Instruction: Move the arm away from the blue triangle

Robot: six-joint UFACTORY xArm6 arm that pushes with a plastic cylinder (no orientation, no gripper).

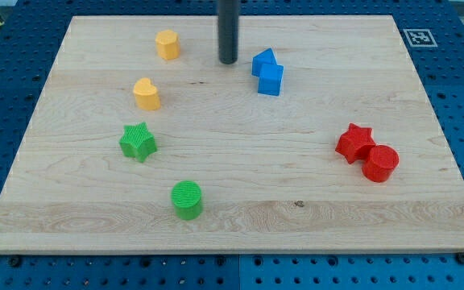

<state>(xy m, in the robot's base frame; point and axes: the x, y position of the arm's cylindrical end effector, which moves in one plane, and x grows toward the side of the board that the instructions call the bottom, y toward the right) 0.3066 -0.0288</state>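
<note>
My tip (228, 61) rests on the board near the view's top centre. The blue triangle (263, 61) lies just to the tip's right, a small gap apart. A blue cube (271, 80) touches the triangle on its lower right side. The rod rises straight up out of the view's top edge.
A yellow hexagon-like block (167, 44) sits left of the tip, a yellow heart (147, 94) below it. A green star (138, 142) and a green cylinder (188, 199) lie lower left. A red star (354, 142) and a red cylinder (380, 163) touch at right. The wooden board (425, 234) is edged by blue pegboard.
</note>
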